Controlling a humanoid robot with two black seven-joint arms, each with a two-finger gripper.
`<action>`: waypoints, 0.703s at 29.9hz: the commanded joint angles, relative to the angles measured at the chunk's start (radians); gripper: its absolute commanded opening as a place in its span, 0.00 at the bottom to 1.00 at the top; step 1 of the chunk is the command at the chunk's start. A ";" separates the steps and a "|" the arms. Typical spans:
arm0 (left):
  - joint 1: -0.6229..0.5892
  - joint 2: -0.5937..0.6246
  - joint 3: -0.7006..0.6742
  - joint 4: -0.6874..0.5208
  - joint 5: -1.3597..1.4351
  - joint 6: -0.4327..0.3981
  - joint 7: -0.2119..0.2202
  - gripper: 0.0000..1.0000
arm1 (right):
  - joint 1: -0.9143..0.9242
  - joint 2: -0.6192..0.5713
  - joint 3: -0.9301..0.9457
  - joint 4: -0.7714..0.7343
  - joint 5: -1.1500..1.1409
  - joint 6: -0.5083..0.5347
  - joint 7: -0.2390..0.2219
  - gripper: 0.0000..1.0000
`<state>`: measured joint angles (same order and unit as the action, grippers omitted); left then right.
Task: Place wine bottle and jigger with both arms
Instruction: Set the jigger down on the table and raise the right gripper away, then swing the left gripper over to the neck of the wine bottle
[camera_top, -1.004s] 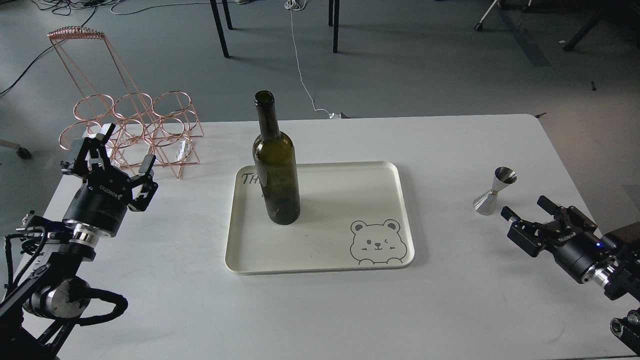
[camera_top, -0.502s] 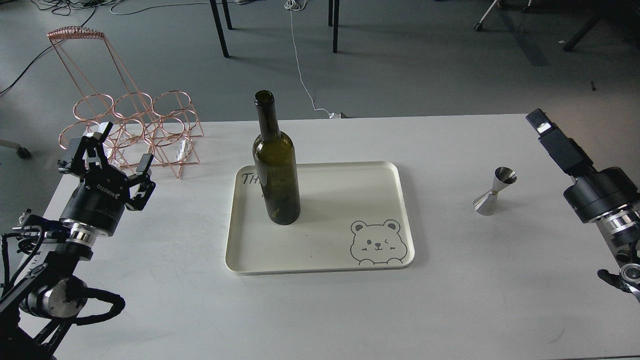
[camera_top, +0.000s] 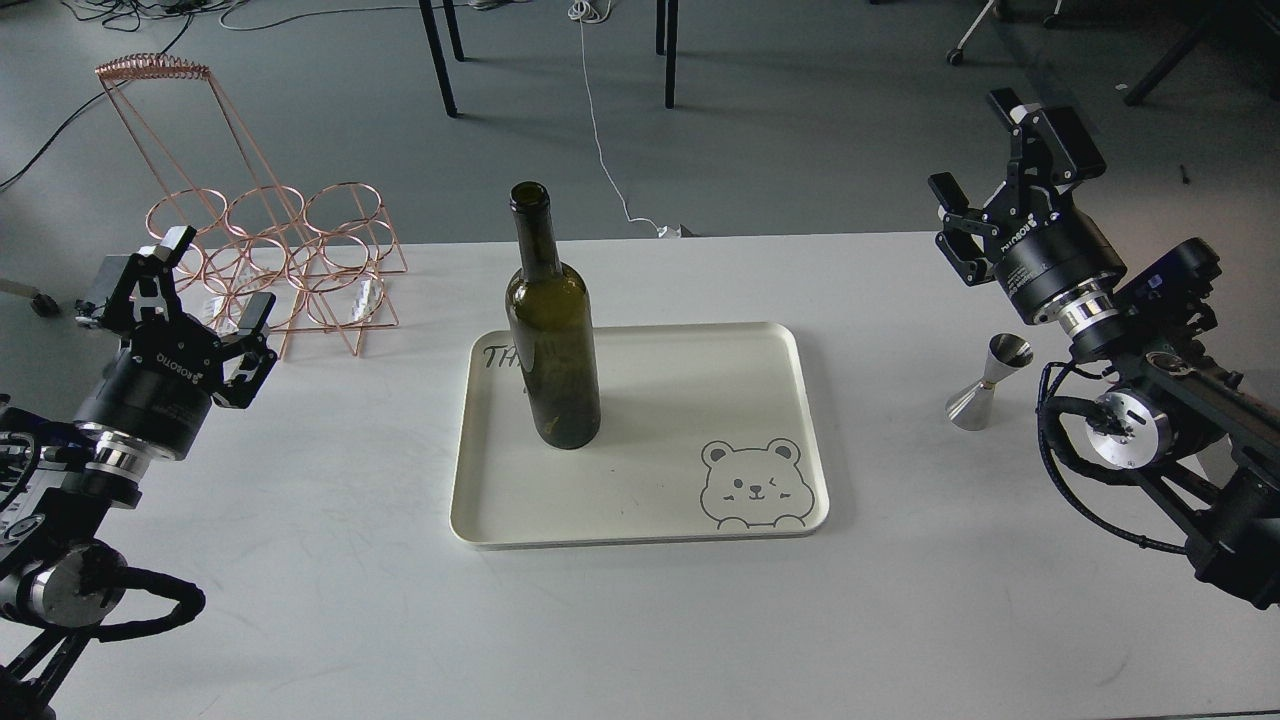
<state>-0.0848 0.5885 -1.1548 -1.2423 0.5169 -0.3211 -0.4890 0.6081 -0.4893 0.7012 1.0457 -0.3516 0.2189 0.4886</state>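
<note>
A: Starting at the near edge, what lies on the white rectangular table (camera_top: 640, 620)?

B: Bare white surface at the front. Just beyond it sits the cream rectangular plastic tray (camera_top: 640, 500), with a grey cartoon bear face (camera_top: 752, 485) printed in its near right corner and dark handwritten letters at its far left corner.

A: And the tall dark olive-green glass wine bottle (camera_top: 552, 340)?

B: Upright on the left half of the tray, neck open at the top, partly covering those letters. Nothing touches it.

A: Where is the small shiny silver hourglass-shaped jigger (camera_top: 988, 383)?

B: Upright on the table, to the right of the tray and well apart from it, close in front of the right arm's silver wrist joint. No finger touches it.

A: The black left gripper (camera_top: 185, 290)?

B: Over the table's left edge, pointing up and away, fingers spread apart with nothing between them. It is well apart from the bottle.

A: The black right gripper (camera_top: 1005, 160)?

B: Raised above the table's far right corner, beyond the jigger, fingers likewise spread wide and empty.

A: Farther back?

B: A copper-coloured wire bottle rack (camera_top: 265, 245) stands on the far left corner of the table, just behind the left gripper. Past the table there is grey floor, a white cable (camera_top: 600, 140) and dark furniture legs (camera_top: 440, 60)
</note>
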 joint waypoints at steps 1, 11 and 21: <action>0.000 0.056 0.000 -0.064 0.044 0.000 0.000 0.99 | 0.001 0.115 0.000 -0.168 0.014 0.221 0.000 0.99; -0.004 0.243 -0.033 -0.276 0.765 0.086 0.000 0.99 | -0.025 0.169 0.000 -0.230 0.011 0.241 0.000 0.99; -0.168 0.251 -0.020 -0.355 1.440 0.169 0.000 0.99 | -0.065 0.160 0.003 -0.225 -0.001 0.241 0.000 0.99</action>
<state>-0.1969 0.8449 -1.1868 -1.5887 1.8113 -0.1776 -0.4888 0.5473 -0.3269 0.7034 0.8198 -0.3479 0.4601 0.4887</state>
